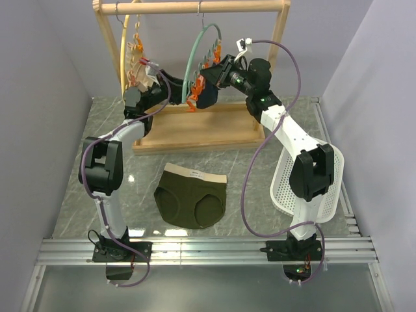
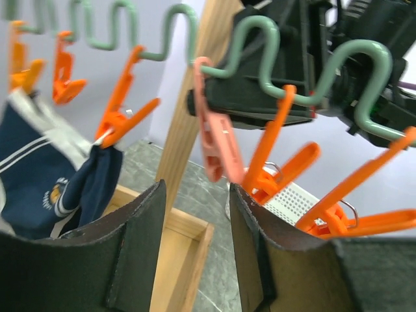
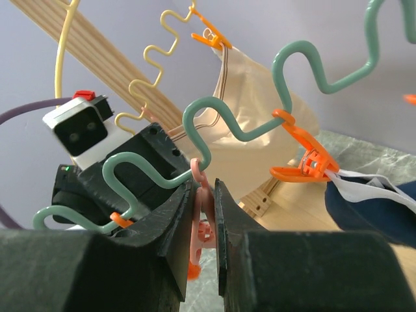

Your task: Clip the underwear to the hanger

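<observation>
The right hand [image 3: 207,214] pinched a pink clip [image 3: 200,188] on the hanger [image 3: 300,47]. The left hand [image 2: 195,195] stood open just beside it, holding nothing. The underwear [image 1: 190,205] lay flat on the bench [image 1: 65,208], well below both hands.

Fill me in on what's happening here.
Both arms are reaching up to the teal hanger on the wooden rack. The right gripper is shut on a pale pink clip on its wire. The left gripper is open just below the orange clips, with nothing between its fingers. A navy garment hangs from two clips. The olive underwear lies flat on the table, not yet picked up.
</observation>
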`<state>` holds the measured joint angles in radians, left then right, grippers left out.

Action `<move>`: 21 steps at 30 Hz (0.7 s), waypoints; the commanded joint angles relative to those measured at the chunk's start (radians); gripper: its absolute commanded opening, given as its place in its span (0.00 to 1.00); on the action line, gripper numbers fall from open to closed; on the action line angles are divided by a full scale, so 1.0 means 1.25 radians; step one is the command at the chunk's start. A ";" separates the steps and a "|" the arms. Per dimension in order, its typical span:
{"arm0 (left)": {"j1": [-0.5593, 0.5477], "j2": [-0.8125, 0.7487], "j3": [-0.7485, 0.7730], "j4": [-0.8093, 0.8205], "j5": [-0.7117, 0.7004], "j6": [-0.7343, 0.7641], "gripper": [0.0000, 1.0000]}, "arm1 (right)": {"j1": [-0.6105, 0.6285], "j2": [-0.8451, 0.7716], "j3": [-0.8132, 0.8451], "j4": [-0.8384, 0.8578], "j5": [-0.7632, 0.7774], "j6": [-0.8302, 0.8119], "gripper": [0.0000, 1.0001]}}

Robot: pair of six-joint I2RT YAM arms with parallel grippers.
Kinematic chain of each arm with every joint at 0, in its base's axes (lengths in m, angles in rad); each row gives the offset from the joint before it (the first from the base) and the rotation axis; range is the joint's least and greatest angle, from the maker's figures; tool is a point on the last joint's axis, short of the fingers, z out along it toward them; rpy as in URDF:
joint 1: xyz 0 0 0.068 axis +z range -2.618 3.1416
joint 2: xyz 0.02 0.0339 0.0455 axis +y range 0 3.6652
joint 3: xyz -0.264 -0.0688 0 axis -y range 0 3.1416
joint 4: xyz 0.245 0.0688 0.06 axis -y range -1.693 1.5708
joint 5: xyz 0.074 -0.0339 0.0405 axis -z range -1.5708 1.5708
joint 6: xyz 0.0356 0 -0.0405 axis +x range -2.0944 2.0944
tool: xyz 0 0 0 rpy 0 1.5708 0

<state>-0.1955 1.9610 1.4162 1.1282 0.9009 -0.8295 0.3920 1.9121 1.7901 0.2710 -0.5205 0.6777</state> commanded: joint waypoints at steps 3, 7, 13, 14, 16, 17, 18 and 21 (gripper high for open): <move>-0.018 -0.002 0.023 0.074 0.038 -0.015 0.49 | -0.008 -0.015 -0.011 0.049 0.003 -0.011 0.00; -0.020 0.003 0.039 0.060 0.019 -0.002 0.48 | -0.004 -0.020 -0.012 0.037 0.021 -0.021 0.00; -0.030 -0.009 0.038 -0.010 -0.011 0.056 0.50 | 0.010 -0.031 -0.017 0.024 0.056 -0.045 0.00; -0.034 -0.021 0.038 -0.031 -0.024 0.079 0.50 | 0.012 -0.034 -0.017 0.021 0.067 -0.046 0.00; -0.040 -0.040 0.035 -0.091 -0.051 0.147 0.49 | 0.019 -0.036 -0.018 0.013 0.079 -0.060 0.00; -0.044 -0.042 0.033 -0.097 -0.057 0.159 0.48 | 0.023 -0.039 -0.020 0.010 0.094 -0.064 0.00; -0.046 -0.048 0.030 -0.102 -0.069 0.173 0.47 | 0.025 -0.039 -0.017 0.004 0.099 -0.072 0.00; -0.050 -0.063 0.026 -0.139 -0.103 0.202 0.45 | 0.035 -0.045 -0.015 -0.007 0.123 -0.093 0.00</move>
<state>-0.2485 1.9564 1.4220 1.0039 0.8383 -0.6682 0.4164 1.9118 1.7744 0.2760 -0.4141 0.6079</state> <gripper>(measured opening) 0.460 0.229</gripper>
